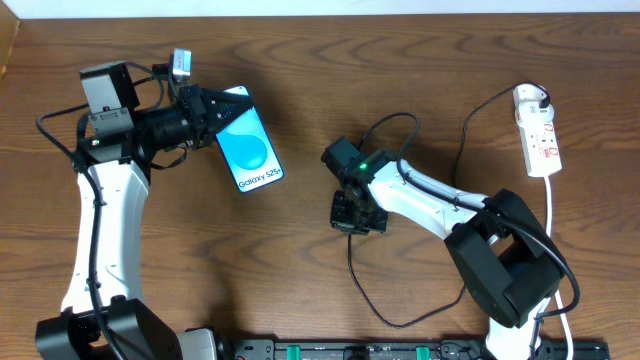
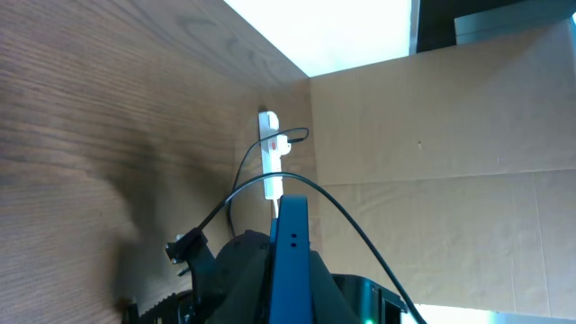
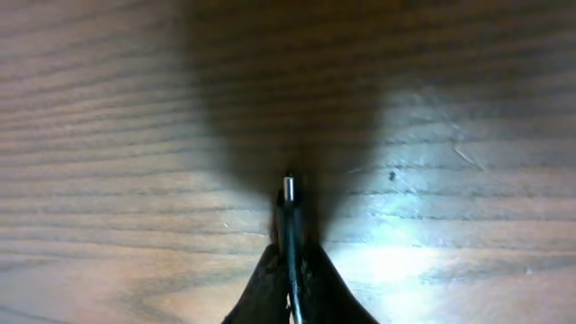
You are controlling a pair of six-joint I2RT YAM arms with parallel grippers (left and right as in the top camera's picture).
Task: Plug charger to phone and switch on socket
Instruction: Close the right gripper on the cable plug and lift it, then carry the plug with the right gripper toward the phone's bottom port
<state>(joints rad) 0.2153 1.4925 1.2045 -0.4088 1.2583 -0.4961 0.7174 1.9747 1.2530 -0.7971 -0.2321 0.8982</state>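
Two end effectors: left pinches phone, right pinches charger.

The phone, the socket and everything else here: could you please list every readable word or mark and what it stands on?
"Galaxy S25+": on the phone screen.
Red marking on the socket: too small to read.
No text on the charger tip or elsewhere in the wrist views.
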